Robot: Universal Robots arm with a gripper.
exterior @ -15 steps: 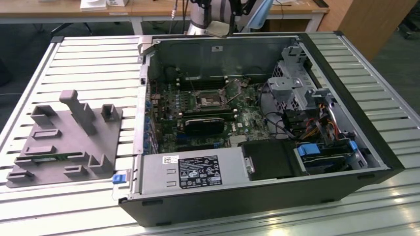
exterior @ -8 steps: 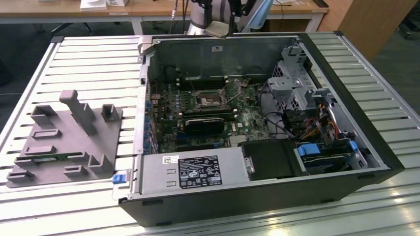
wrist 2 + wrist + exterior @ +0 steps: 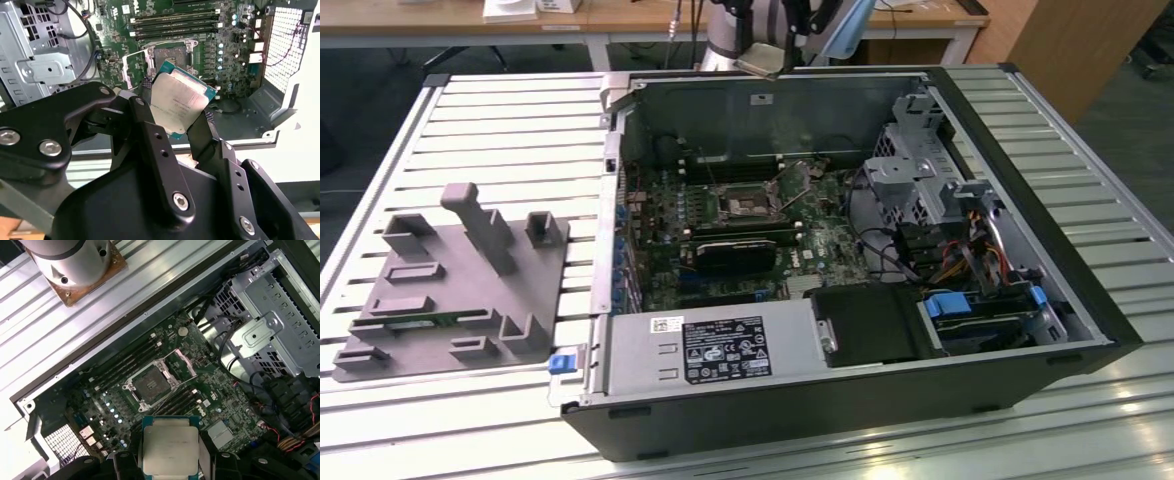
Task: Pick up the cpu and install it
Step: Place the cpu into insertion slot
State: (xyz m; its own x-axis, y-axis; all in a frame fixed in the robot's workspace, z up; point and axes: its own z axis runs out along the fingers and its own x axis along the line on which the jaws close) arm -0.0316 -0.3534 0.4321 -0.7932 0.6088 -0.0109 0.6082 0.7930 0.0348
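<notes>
Closed on the cpu (image 3: 761,62) by its edges, the gripper (image 3: 172,114) is seen at the upper centre of the exterior view, above the far wall of the computer case (image 3: 761,112) and well apart from the open socket (image 3: 747,205) at mid-frame, whose contacts could be damaged if the chip were set down skewed.

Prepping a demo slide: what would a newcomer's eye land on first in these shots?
The flat square silvery-grey cpu, clamped in the black tool, hangs over the green motherboard in both wrist views. On it, the square black-framed socket sits empty, its metal frame open. In the exterior view, a grey plastic fixture lies to the exterior view's left of the open black computer case.
</notes>
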